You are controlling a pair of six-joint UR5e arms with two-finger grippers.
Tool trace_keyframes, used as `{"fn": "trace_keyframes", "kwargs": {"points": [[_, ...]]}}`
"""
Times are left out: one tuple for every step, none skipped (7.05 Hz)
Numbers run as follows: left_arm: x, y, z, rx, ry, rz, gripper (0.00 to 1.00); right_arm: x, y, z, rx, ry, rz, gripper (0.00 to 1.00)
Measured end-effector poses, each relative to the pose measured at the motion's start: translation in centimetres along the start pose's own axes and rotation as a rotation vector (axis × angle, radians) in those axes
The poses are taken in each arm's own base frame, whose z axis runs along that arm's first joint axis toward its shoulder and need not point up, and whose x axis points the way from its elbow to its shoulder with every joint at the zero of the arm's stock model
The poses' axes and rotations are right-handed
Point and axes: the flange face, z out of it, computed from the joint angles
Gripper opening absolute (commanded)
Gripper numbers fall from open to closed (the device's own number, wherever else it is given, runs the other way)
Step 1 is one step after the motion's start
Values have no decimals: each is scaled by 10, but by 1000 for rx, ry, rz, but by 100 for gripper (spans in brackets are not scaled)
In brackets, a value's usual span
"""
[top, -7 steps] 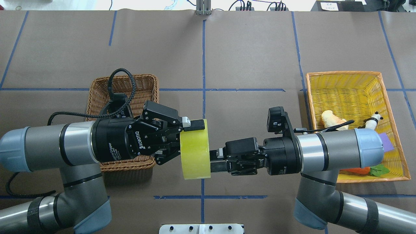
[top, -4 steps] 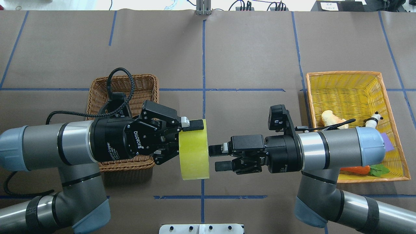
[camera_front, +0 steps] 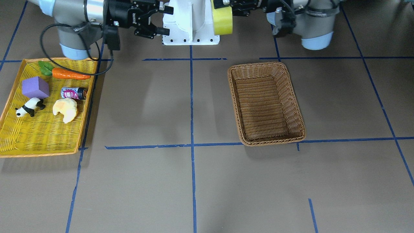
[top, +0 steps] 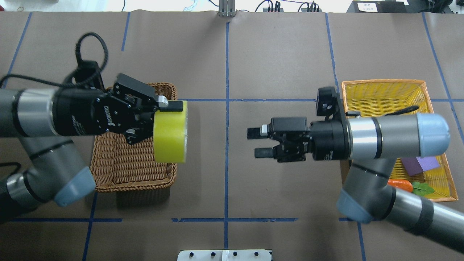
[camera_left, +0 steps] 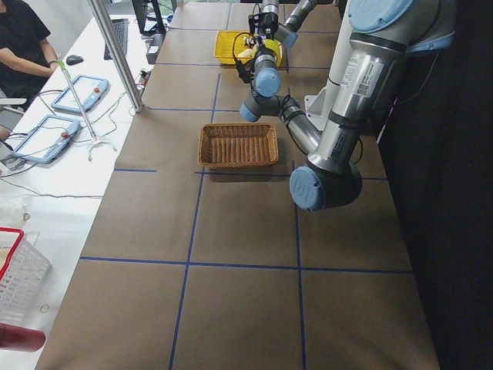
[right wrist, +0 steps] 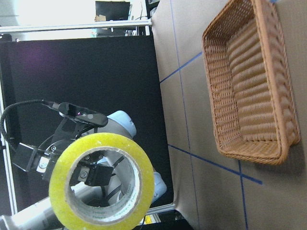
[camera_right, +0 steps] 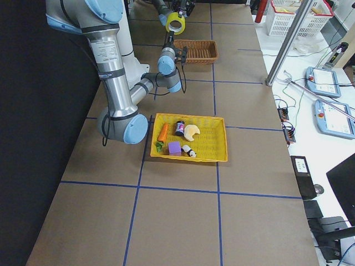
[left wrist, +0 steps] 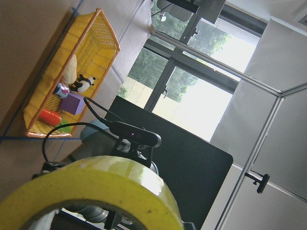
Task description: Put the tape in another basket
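Tape [top: 170, 134], likely light, stiff and slick, hangs over the basket [top: 127, 170] rim, left gripper [top: 166, 115] pinching its wall; right gripper [top: 255, 143] spread.

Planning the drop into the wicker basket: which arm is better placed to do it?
Left. The left gripper is shut on the tape, which in the overhead view appears over the basket rim. The right gripper is open and empty, apart from both, nearer the yellow tray.
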Motion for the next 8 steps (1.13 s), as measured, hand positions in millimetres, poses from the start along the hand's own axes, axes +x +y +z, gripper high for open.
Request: {"fn": "trace_keyframes", "kwargs": {"points": [[8, -16, -12, 32, -77, 26, 0, -8, -38, -21, 52, 126, -60, 100], [12, -26, -17, 59, -148, 69, 0, -8, -73, -38, 103, 278, -129, 100], [14, -37, -18, 95, -217, 107, 0, 0, -105, -53, 146, 447, -200, 100], [16, -48, -18, 134, -286, 141, 0, 10, -133, -69, 172, 602, -256, 100], [16, -59, -16, 173, -361, 184, 0, 20, -155, -86, 183, 743, -304, 100], [13, -71, -12, 206, -446, 233, 0, 34, -174, -104, 179, 887, -359, 100], [7, -82, -9, 228, -529, 280, 0, 49, -189, -121, 153, 1030, -414, 100], [1, -93, -8, 242, -614, 325, 0, 58, -203, -142, 103, 1158, -461, 100]]}}
